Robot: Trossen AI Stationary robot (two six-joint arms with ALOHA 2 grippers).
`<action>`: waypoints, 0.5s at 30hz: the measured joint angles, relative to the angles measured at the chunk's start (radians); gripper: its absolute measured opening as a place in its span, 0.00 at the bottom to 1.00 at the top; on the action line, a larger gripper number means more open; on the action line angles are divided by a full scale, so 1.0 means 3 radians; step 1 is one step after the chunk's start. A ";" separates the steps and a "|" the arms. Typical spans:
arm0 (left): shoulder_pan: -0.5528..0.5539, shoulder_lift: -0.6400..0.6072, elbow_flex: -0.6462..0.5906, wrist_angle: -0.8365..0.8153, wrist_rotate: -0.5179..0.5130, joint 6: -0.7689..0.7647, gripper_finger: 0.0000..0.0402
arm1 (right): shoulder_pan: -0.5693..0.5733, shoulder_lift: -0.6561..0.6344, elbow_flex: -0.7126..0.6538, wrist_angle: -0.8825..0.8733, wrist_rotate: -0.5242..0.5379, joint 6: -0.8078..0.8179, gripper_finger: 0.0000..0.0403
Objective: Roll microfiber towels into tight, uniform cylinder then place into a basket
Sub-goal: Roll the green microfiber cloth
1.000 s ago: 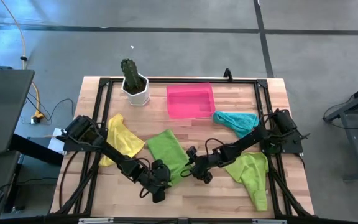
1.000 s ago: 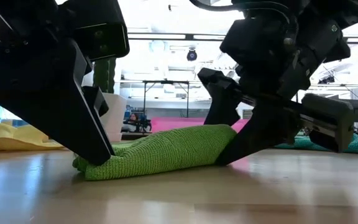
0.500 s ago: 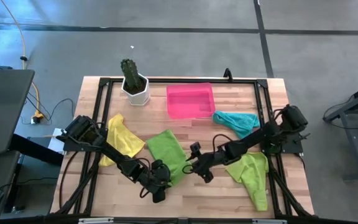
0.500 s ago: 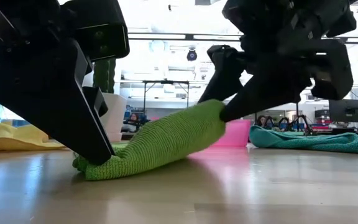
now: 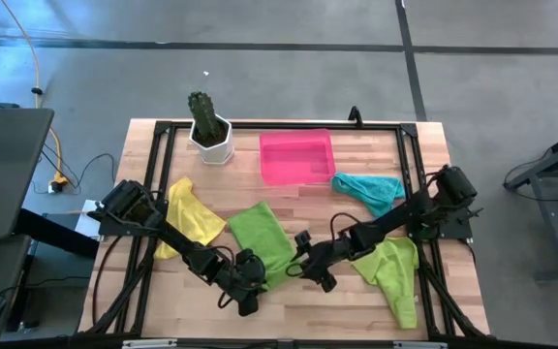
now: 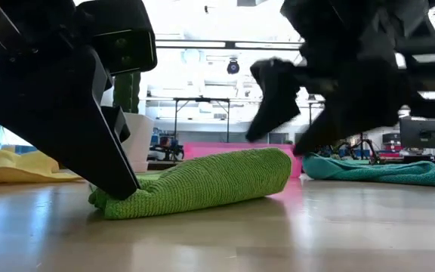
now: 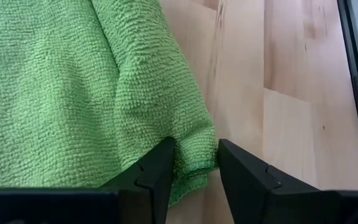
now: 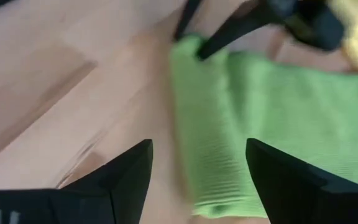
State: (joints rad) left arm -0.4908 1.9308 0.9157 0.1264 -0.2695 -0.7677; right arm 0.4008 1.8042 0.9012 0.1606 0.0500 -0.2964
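Towel [image 7: 73, 81] corner sits pinched in left pincer [image 7: 194, 168].

Left claw [image 7: 194, 163] pinches the corner of a lime green, nubby microfiber towel [image 7: 73, 87], one dark finger [image 7: 157, 171] on each side of the cloth's edge. The towel covers most of the view, with a thick fold running down its edge toward the claw. It lies on a pale wooden plank surface [image 7: 278, 81]. A dark metal frame bar [image 7: 356, 46] runs along the far edge of the surface.
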 joint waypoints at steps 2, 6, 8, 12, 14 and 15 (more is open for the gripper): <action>0.0000 0.0000 0.0000 0.0006 0.0000 -0.0044 0.30 | 0.0001 0.0094 0.0000 0.0000 -0.0008 0.0005 0.63; 0.0000 0.0000 0.0000 0.0007 -0.0003 -0.0052 0.30 | -0.0005 0.0207 0.0000 0.0056 0.0017 -0.0004 0.63; 0.0000 0.0000 0.0000 0.0008 -0.0003 -0.0052 0.30 | -0.0009 0.0229 0.0000 0.0064 0.0021 -0.0011 0.63; 0.0000 0.0000 0.0000 0.0015 -0.0004 -0.0052 0.30 | -0.0050 0.0267 0.0001 0.0079 0.0088 -0.0015 0.63; 0.0000 0.0000 0.0001 0.0023 -0.0005 -0.0052 0.30 | -0.0074 0.0276 0.0003 0.0077 0.0096 -0.0014 0.63; 0.0000 0.0000 0.0000 0.0024 -0.0005 -0.0052 0.30 | -0.0089 0.0276 0.0003 0.0079 0.0099 -0.0009 0.63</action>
State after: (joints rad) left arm -0.4908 1.9308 0.9159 0.1336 -0.2710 -0.7834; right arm 0.3742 1.8870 0.9020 0.1843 0.0795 -0.2991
